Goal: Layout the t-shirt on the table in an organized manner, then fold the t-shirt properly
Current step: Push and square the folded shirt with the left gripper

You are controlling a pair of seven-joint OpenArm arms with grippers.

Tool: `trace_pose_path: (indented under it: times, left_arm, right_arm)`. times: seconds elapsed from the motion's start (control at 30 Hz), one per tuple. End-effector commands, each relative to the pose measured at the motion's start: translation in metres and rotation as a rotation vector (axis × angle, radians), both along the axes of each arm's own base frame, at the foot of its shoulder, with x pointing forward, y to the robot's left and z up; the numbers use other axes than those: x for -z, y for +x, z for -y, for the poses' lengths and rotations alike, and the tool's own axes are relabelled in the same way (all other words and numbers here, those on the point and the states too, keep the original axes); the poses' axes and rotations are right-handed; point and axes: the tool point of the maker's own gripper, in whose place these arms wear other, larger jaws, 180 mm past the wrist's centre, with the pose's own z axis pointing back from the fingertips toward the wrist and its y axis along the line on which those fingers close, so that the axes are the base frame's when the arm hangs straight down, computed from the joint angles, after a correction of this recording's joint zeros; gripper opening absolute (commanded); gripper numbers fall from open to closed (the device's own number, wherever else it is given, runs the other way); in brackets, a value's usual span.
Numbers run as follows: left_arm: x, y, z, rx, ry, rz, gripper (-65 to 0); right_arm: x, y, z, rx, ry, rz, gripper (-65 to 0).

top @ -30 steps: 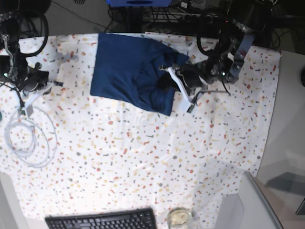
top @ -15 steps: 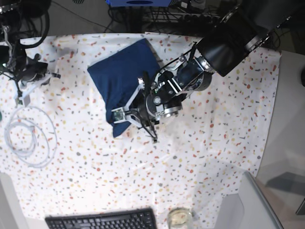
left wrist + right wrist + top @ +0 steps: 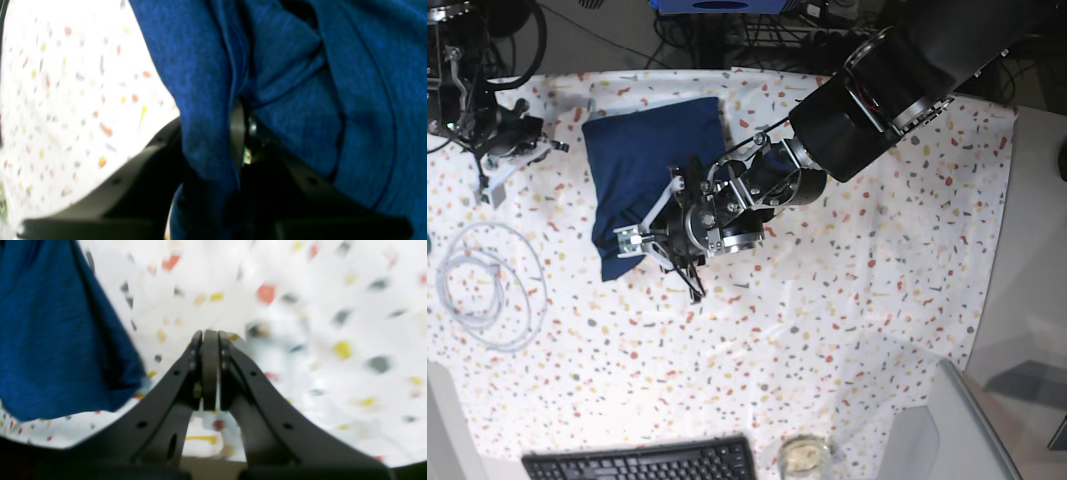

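Note:
The navy t-shirt (image 3: pixel 642 165) lies folded into a narrow bundle on the speckled table (image 3: pixel 827 320), at the back left. My left gripper (image 3: pixel 632 243) reaches across from the right and is shut on the t-shirt's front edge. In the left wrist view the fabric (image 3: pixel 300 100) drapes over the gripper (image 3: pixel 242 115), and its jaws are pinched on a fold. My right gripper (image 3: pixel 552 147) is at the left, just beside the t-shirt's left edge. In the right wrist view it (image 3: pixel 210 338) is shut and empty above the table (image 3: pixel 317 323), with the t-shirt (image 3: pixel 50 333) to its left.
A coiled white cable (image 3: pixel 487 290) lies at the left. A black keyboard (image 3: pixel 642 462) and a glass (image 3: pixel 804 455) are at the front edge. A plain grey surface (image 3: pixel 1032 280) borders the right side. A grey panel (image 3: pixel 937 430) rises at the front right.
My left gripper has carried the t-shirt's right side leftward and forward, so the shirt is now narrower and further left. My right arm has moved slightly right.

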Motion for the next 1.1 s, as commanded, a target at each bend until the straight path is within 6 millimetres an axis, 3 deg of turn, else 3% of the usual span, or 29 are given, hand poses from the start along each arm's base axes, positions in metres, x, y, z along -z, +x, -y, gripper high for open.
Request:
trace_pose_path:
  times: [0.0, 0.1, 0.2, 0.43, 0.83, 1.07]
  left_arm:
    - [-0.016, 0.008, 0.014, 0.017, -0.051, 0.025, -65.0]
    - [-0.025, 0.011, 0.024, 0.032, -0.080, 0.041, -65.0]
    - [-0.021, 0.008, 0.025, 0.058, -0.058, 0.043, -65.0]
    - [-0.014, 0.004, 0.028, 0.102, -0.016, 0.048, -65.0]
    - [-0.029, 0.011, 0.045, 0.109, -0.046, 0.069, -65.0]
    - [-0.030, 0.011, 0.046, 0.106, -0.053, 0.065, -65.0]
  right_arm:
    - [-0.006, 0.005, 0.004, -0.005, -0.009, 0.028, -63.6]
    - [-0.003, 0.001, -0.005, 0.002, 0.013, 0.022, -63.8]
    - [-0.001, -0.001, -0.011, 0.001, 0.025, 0.016, -63.8]
    - [0.010, -0.021, -0.053, -0.108, 0.070, -0.031, -63.8]
    - [0.013, -0.031, -0.070, -0.117, 0.102, -0.051, -63.8]
    - [0.013, -0.031, -0.070, -0.117, 0.102, -0.053, -63.8]
